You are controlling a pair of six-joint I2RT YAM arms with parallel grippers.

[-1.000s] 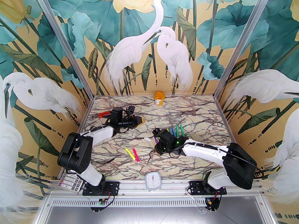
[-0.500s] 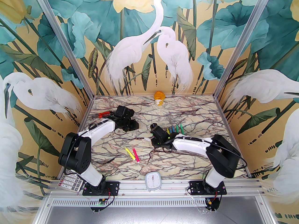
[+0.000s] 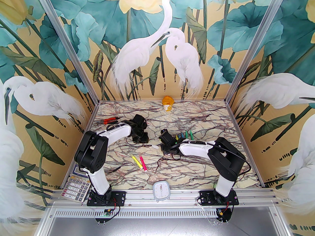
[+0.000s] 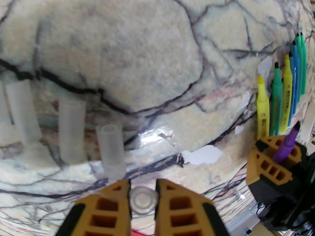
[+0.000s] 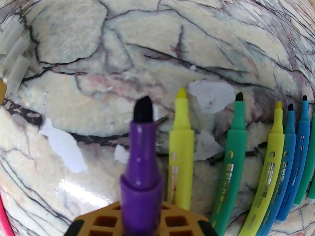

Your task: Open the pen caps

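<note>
**Left jaws:** clamped on one clear pen cap (image 4: 143,200), which I see end-on between my orange fingers (image 4: 103,213).

**Loose caps:** at least four lie on the desk (image 3: 209,122) just beyond that grip, one cut off at the left edge of my view. The three in full view are side by side but not touching: the nearest cap (image 4: 112,151), the middle cap (image 4: 71,129) and the outer cap (image 4: 23,112). All three are empty.

**Right jaws:** clamped on the purple pen (image 5: 142,161). Its dark tip is bare and points away from my wrist.

**Row of pens:** this lies flat on the desk just to the right of the purple pen, every tip uncovered.
- A yellow pen (image 5: 181,141).
- A green pen (image 5: 232,151).
- A lime pen (image 5: 268,156).
- Two blue pens (image 5: 286,156), packed close together with the lime one.

**Overhead:** both wrists hang over mid-desk, near each other. A second yellow pen (image 3: 136,161) and a pink pen (image 3: 143,163) lie together on the near side, well apart from the row. I cannot tell whether they are capped.

**Also noted:** orange pliers (image 3: 110,120) at far left and a calculator (image 3: 75,184) at the near-left corner.
</note>
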